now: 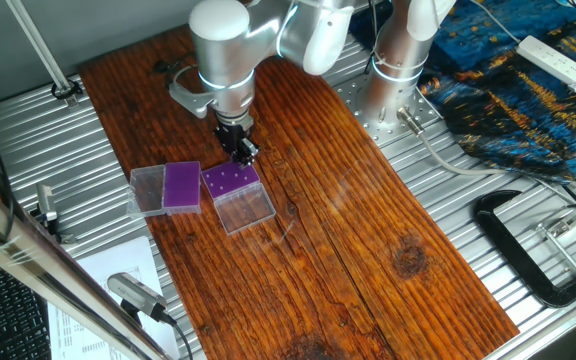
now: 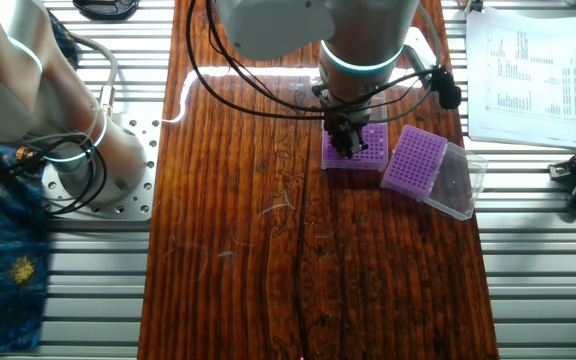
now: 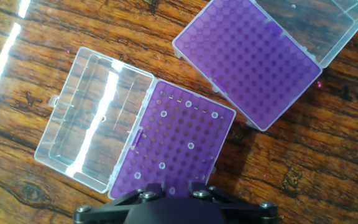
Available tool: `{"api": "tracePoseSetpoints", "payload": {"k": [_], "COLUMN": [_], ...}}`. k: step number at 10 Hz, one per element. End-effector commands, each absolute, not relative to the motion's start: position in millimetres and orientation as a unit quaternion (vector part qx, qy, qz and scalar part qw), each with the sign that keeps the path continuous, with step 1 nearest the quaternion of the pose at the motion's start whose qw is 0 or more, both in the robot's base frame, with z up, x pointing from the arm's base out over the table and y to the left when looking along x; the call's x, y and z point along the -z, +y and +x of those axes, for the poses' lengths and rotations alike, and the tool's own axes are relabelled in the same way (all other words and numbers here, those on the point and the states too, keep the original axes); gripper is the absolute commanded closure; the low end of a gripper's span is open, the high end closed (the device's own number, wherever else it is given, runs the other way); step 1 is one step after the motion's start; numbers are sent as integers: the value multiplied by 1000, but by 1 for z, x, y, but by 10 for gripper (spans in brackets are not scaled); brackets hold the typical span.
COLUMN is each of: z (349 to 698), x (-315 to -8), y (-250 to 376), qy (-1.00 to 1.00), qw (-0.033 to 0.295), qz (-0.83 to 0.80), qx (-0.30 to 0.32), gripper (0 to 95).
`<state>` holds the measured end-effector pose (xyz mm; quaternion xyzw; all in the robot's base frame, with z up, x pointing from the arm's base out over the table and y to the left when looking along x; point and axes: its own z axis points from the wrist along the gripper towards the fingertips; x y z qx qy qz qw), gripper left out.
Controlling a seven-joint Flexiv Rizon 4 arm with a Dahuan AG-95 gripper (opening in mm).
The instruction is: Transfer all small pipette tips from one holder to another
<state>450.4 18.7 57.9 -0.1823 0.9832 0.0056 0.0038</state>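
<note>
where the arm (image 1: 230, 50) reaches down over the wooden surface (image 1: 368, 230), its jaws hang just above the narrower, darker-purple rack (image 3: 182, 149) – low over the edge of the grid farthest from the top of the hand view. jaws: the two tips sit close together at the bottom of the hand view, a pale ring visible between them; not fully closed. small pipette tips (image 3: 191, 145): about six or seven pale rings scattered over the darker-purple rack, several along its upper rows, others lower down near the jaws. darker rack lid (image 3: 92, 118): clear, hinged open, lying flat on the surface beside its rack. wider, lighter-purple rack (image 3: 247, 56): just beside the darker one, set at an angle to it, apart by a narrow gap; no pale rings show in its holes. its clear lid (image 3: 328, 25) – also open, lying on the far side from the darker rack.
</note>
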Motion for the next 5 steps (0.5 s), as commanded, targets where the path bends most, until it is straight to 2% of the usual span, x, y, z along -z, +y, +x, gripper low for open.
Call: {"api": "tracePoseSetpoints", "payload": {"k": [1, 5], "z": [451, 452], "x": [-56, -56], "y": [19, 20], "qy": [983, 983], "qw": [4, 4], "qz": [-183, -183], "qx": [-5, -5], "gripper": [760, 760]}}
